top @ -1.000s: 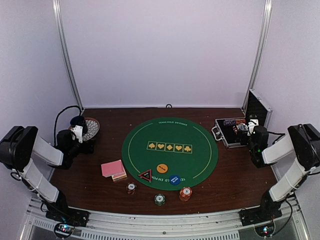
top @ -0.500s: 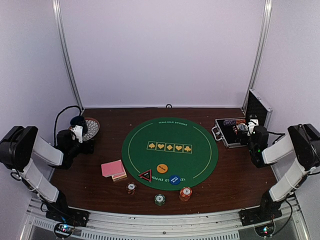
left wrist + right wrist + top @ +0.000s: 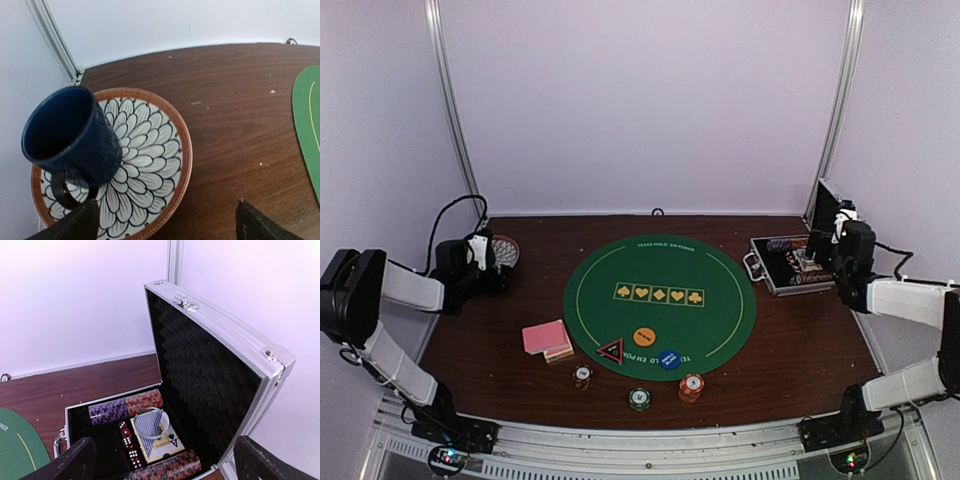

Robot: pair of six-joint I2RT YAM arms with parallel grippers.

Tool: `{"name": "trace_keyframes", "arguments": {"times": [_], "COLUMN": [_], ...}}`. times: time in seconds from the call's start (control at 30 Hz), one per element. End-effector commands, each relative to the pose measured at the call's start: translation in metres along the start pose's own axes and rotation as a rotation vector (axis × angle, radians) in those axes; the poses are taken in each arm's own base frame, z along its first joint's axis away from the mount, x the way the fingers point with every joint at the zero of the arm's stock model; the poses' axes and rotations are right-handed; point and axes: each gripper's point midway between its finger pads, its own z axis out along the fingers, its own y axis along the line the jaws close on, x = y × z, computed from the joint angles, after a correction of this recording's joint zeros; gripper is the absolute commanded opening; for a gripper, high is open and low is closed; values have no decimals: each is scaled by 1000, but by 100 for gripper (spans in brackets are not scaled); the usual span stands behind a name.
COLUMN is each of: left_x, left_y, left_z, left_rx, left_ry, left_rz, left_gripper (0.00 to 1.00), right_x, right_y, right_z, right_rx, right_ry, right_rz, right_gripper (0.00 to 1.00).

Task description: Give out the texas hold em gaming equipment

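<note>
1. Currently the pink-backed card stack [image 3: 545, 338] lies on the table [image 3: 800, 340] just off the left edge of the green mat [image 3: 660, 270]. Nothing is touching it.
2. Three lots of chips sit on bare wood by the mat's near edge: a dark chip stack with a white centre [image 3: 583, 375], a green chip [image 3: 639, 398] and an orange chip stack [image 3: 691, 386]. All are apart from each other.
3. More gear is in the open metal case [image 3: 215, 365] at the right rear: purple and red chip rows [image 3: 125, 407], with dice [image 3: 124, 431] just in front of them.
4. Cards, my guess: light, thin and slick. The stack will likely shear or fan if pushed from the top. Best hold is a pinch across the two long edges, low and square to the pile.
5. Chips, my guess: hard, stiff, smooth-rimmed and small. The orange stack could topple or roll. Grip across the diameter near the base. The rows in the case look snug, so lift from an end.
6. The left gripper [image 3: 167, 227] has its jaws spread wide with nothing between them. It hangs over a blue mug [image 3: 70, 137] on a flower-patterned plate [image 3: 160, 150] at the left rear, well apart from the cards.
7. The right gripper [image 3: 167, 462] is also spread wide and empty. It hangs over the case looking down at the chip rows, with no contact.
</note>
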Motion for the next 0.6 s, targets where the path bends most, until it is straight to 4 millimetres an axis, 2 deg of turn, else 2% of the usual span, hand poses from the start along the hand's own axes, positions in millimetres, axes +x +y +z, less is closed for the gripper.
{"name": "trace_keyframes", "arguments": {"times": [0.0,0.13,0.23,0.33,0.4,0.47,0.53,0.57], "left_x": [-24,-42,-45,-60,-65,-70,-74,-77], "left_y": [-1,-4,2,2,1,0,-1,-1], "left_z": [-9,-23,-33,-50,-63,-74,-83,-88], "left_rx": [37,70,73,83,95,110,120,126], "left_ry": [47,82,189,201,203,216,241,254], "left_rz": [-50,-87,-112,-98,-97,-101,-98,-91], "left_gripper": [98,98,98,98,98,98,98,98], "right_x": [-12,-35,-57,-60,-64,-65,-58,-48], "right_y": [15,28,27,18,33,58,77,85], "right_z": [-12,-23,-27,-28,-29,-27,-28,-32], "right_rx": [-67,-142,-141,-89,-168,-284,-325,-324], "right_ry": [120,118,96,161,205,258,343,398], "right_rz": [24,48,181,358,379,353,294,242], "right_gripper": [100,100,100,99,99,99,100,99]}}
